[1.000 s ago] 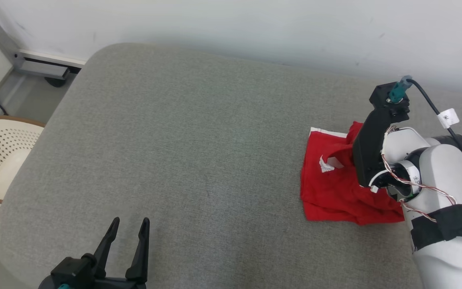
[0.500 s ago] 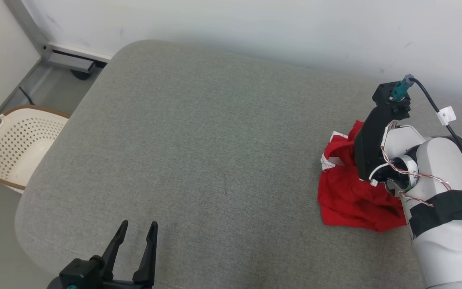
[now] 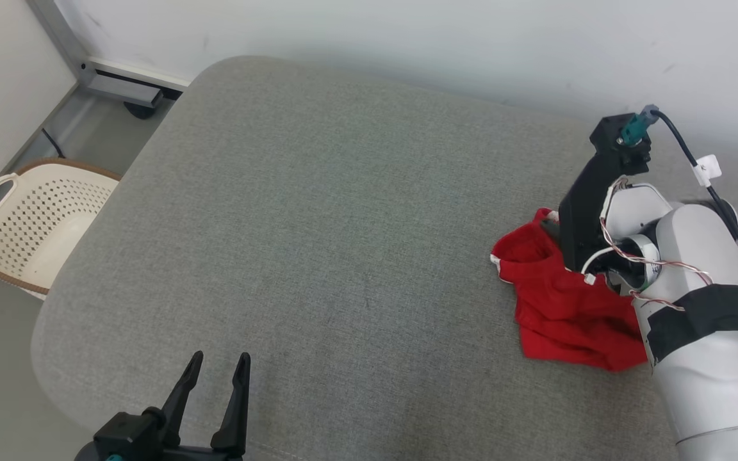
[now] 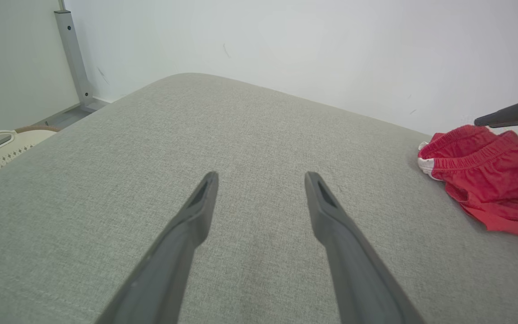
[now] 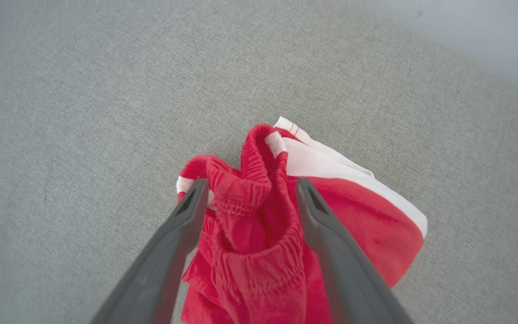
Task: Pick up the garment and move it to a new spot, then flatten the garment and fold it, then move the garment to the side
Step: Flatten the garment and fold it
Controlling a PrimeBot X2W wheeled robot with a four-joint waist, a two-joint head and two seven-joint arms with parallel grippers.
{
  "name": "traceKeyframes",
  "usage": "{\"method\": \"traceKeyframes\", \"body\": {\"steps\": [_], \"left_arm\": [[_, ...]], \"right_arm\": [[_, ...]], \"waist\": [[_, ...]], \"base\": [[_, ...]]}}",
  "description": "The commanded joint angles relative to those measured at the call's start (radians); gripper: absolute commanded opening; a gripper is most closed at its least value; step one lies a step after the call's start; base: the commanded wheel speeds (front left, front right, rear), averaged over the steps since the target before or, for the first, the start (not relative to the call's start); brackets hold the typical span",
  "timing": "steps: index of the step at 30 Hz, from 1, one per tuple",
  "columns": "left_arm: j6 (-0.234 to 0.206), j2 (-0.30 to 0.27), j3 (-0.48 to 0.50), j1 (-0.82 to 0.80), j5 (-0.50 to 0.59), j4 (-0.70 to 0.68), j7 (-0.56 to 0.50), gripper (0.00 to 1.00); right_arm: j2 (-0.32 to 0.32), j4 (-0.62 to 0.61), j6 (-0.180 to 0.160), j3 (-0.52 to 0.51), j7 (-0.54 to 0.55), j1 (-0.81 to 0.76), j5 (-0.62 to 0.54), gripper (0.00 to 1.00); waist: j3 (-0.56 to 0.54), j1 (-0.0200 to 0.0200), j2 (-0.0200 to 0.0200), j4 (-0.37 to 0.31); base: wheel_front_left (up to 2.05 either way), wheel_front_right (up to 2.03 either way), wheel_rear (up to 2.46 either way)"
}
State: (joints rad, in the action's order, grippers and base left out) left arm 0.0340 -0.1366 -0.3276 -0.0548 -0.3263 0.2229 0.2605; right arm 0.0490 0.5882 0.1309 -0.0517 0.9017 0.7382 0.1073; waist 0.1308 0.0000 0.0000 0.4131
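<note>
We see a glossy white right forearm [image 3: 696,269] wrapped by a band of black tape [image 3: 708,317]. A black angular bracket [image 3: 590,211] sits at its wrist. On top, a teal connector [image 3: 633,131] feeds a black cable [image 3: 681,139] with a white tag [image 3: 707,169]. Thin red-and-white twisted wires [image 3: 638,258] loop across the shell. The left gripper [image 3: 220,356] and right gripper [image 5: 251,182] each have two long, dark grey, tapering fingers, slotted near the tips.

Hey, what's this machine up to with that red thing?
A two-armed robot is working on a red garment lying bunched on a grey padded surface. Its right gripper is open, one finger on each side of the crumpled waistband, not clamping it. The left gripper is open too, over bare surface. The garment isn't flattened or folded.
</note>
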Motion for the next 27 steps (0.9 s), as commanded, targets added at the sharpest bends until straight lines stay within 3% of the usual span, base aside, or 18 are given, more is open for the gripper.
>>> {"method": "traceKeyframes", "body": {"steps": [1, 7, 15, 22, 27], "left_arm": [[-0.005, -0.007, 0.005, -0.008, -0.004, 0.000, 0.005, 1.00], [-0.007, -0.012, 0.010, -0.005, -0.003, -0.006, 0.006, 1.00], [-0.014, -0.021, 0.018, -0.001, -0.006, -0.016, 0.006, 1.00], [-0.013, -0.026, 0.018, -0.006, -0.007, -0.022, 0.006, 1.00], [-0.017, -0.027, 0.020, -0.007, -0.009, -0.025, 0.006, 1.00]], "right_arm": [[0.004, -0.006, 0.000, 0.007, -0.018, 0.018, 0.008, 1.00], [0.004, -0.061, 0.000, 0.031, -0.043, 0.011, -0.015, 1.00], [0.004, -0.224, 0.000, 0.018, -0.026, -0.081, -0.137, 1.00], [0.003, -0.414, 0.000, 0.007, -0.091, -0.219, -0.219, 1.00], [0.003, -0.481, 0.000, 0.007, -0.136, -0.298, -0.228, 1.00]], "waist": [[-0.003, 0.0000, 0.0000, -0.008], [-0.012, 0.0000, 0.0000, -0.038], [-0.022, 0.0000, 0.0000, -0.086], [-0.025, 0.0000, 0.0000, -0.115], [-0.022, 0.0000, 0.0000, -0.128]], "base": [[0.00, 0.00, 0.00], [0.00, 0.00, 0.00], [0.00, 0.00, 0.00], [0.00, 0.00, 0.00], [0.00, 0.00, 0.00]]}}
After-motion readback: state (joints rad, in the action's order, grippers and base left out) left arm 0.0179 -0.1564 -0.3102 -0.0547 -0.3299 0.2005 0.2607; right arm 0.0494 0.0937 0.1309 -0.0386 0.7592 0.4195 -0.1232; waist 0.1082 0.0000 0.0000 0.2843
